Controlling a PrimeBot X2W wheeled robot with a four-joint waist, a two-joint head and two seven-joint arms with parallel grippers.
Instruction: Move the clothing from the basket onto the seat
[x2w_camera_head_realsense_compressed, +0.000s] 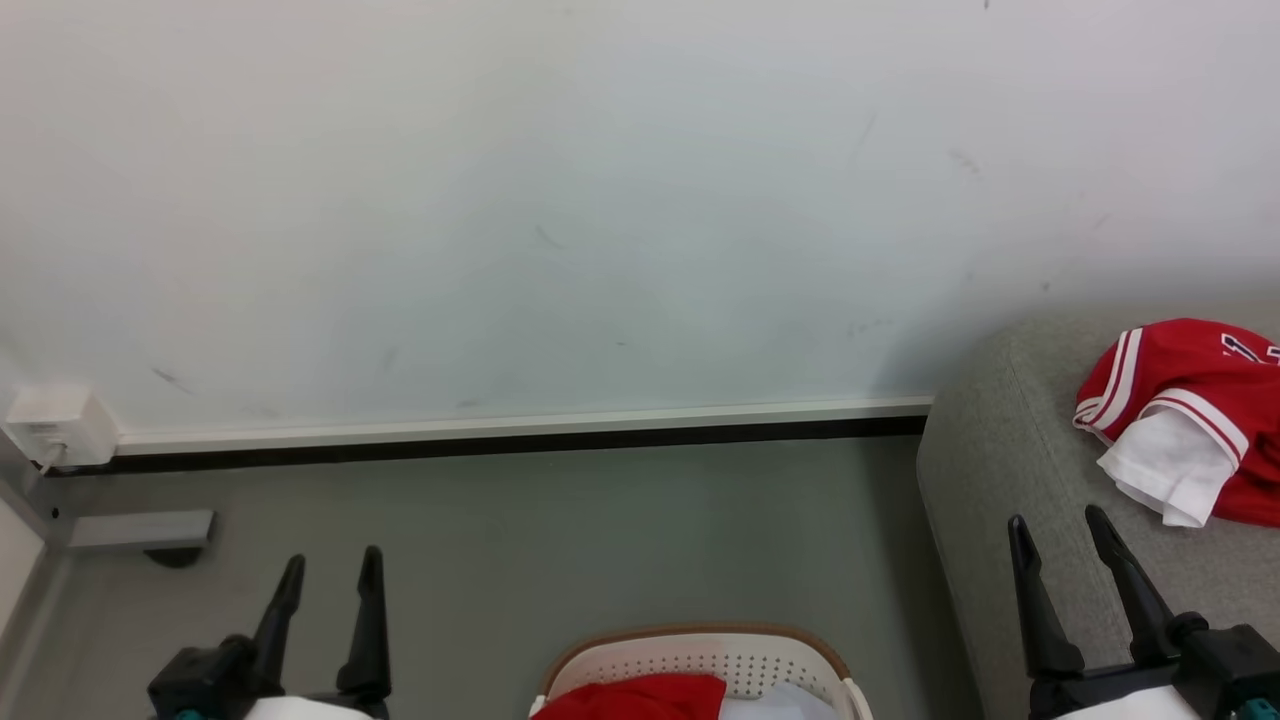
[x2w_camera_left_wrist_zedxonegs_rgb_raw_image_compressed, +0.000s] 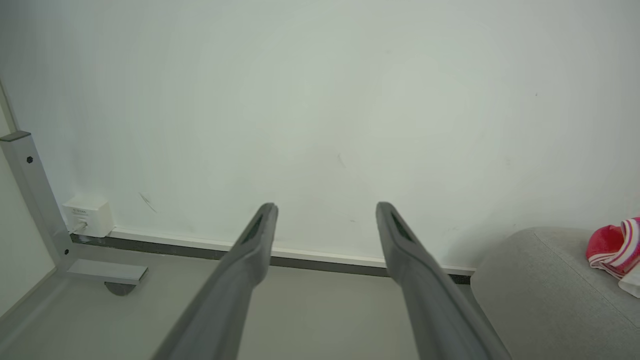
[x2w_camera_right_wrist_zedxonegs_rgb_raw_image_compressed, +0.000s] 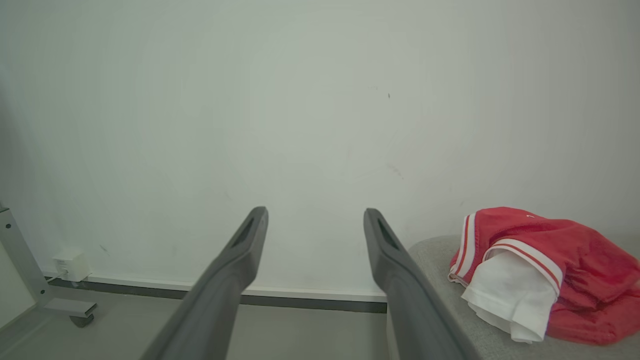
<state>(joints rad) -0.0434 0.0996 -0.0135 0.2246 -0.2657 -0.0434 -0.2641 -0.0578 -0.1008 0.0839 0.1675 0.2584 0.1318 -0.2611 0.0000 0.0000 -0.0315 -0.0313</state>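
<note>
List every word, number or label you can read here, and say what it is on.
Red garment on the seat: white number print, cut off by the picture's edge, not readable.
White wall box: small printed label, too small to read.
No other text is legible.

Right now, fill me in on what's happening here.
Nothing is being handled. The left gripper and right gripper both hang open and empty. One red jersey already lies on the grey seat. More red clothing sits in the basket, not yet moved.
</note>
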